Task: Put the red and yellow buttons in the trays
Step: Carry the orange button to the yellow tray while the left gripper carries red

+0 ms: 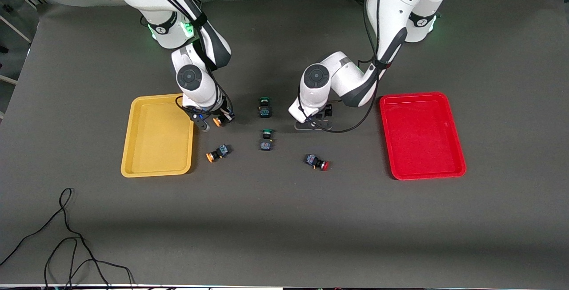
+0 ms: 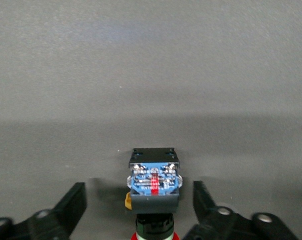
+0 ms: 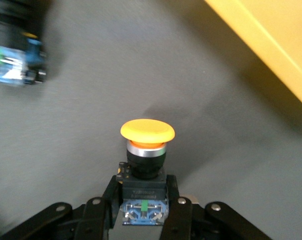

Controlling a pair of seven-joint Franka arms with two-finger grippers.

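The right gripper hung just beside the yellow tray, fingers clenched on a yellow button. The left gripper sat low on the desk near the red tray, fingers released either side of a red button. Another yellow button and red button lay nearer the camera.

Open table nearer the front camera. Between yellow tray and red tray, passage obstructed by two green-capped switches, loose orange button, red button.
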